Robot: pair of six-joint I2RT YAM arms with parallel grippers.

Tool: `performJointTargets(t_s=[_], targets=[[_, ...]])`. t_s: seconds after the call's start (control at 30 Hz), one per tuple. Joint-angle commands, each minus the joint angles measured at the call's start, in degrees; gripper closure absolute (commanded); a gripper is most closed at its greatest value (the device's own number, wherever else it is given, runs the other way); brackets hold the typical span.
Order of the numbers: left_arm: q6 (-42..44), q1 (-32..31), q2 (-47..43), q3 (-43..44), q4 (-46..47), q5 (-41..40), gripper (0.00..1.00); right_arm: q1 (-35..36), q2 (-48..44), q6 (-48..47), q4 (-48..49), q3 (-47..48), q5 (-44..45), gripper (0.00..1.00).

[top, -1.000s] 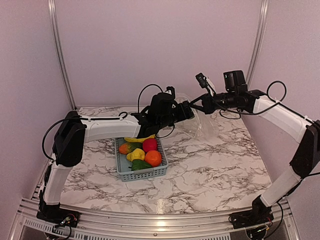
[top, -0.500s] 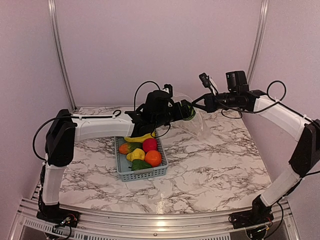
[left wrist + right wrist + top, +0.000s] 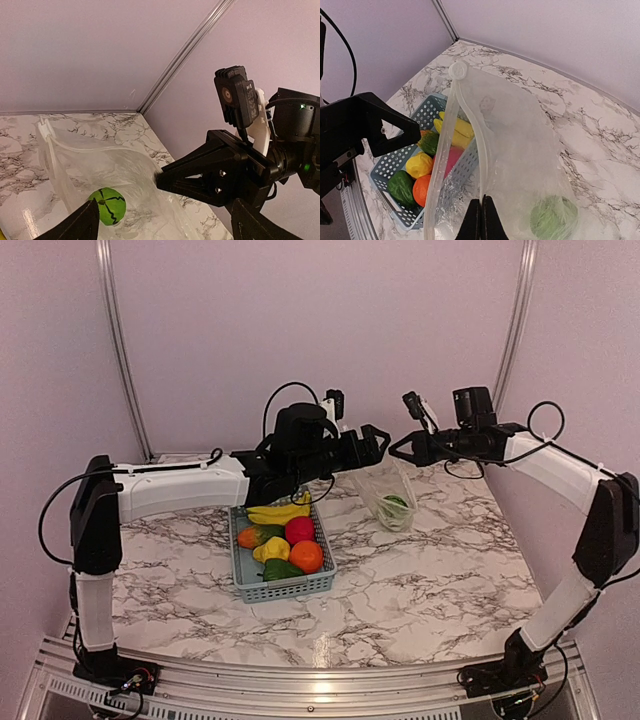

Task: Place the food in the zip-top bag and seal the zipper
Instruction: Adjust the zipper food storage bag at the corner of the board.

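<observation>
Count two grippers, one bag (image 3: 388, 492), one basket (image 3: 250, 585) and seven food pieces.

Six pieces lie in the basket:
- one banana bunch (image 3: 277, 512)
- one red piece (image 3: 299, 530)
- one orange piece (image 3: 307, 556)
- one yellow piece (image 3: 270, 549)
- one dark green piece (image 3: 281, 569)
- one orange-and-green piece (image 3: 253, 536)

The seventh, a light green piece (image 3: 106, 206), lies at the bottom of the bag.

The bag hangs beyond the basket's far right corner, near it but apart from it. Its zipper (image 3: 471, 120) is unsealed and the mouth stands open. You cannot tell whether the bag's bottom touches the tabletop (image 3: 430, 580).

The right gripper (image 3: 481, 220) is clamped tight on the bag's upper edge. The left gripper (image 3: 165, 210) stands wide and empty, above and beyond the basket's far edge, just beside the bag mouth.

Compare with the earlier frames:
- Half a second ago the light green piece sat between the left gripper's fingers at the bag mouth. It has since dropped to the bottom.
- The left gripper has spread wider and has risen.
- The bag was spread broadly beyond the basket. It now hangs narrower and steeper.
- The basket and its six pieces have not moved.
</observation>
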Motion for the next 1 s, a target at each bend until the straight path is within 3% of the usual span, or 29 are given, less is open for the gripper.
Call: performJointTargets(t_s=[0.0,0.27,0.43,0.63,0.73,0.87,0.97], targets=[[6.5,-0.5,-6.7,-4.7,-2.7,3.9,0.07,-4.3,-0.2,-1.7,1.4,1.7,0.9,1.00],[19.0,-0.6,-16.0,-13.2,-15.7,-8.0,0.05,-14.5,-1.2,-2.2,4.5,6.7,8.6,1.00],[25.0,-0.6,-22.9,-22.4,-13.5,-15.6,0.01,-14.1,-3.8,-2.5,7.7,1.3,6.4,1.00],[26.4,-0.5,-27.8,-30.1,-7.7,-22.2,0.01,-10.1,-1.6,-4.3,10.2,-6.8,3.7,1.00],[26.5,-0.5,-27.1,-30.0,-7.5,-24.3,0.01,-9.2,2.3,-4.4,9.6,-7.1,1.9,1.00],[27.2,-0.5,-23.8,-25.7,-14.4,-23.7,0.01,-8.7,7.2,-4.3,7.4,-6.1,-1.8,1.00],[26.6,-0.5,-22.0,-23.5,-20.6,-22.0,0.07,-8.8,7.9,-4.5,6.6,-6.0,-3.6,1.00]])
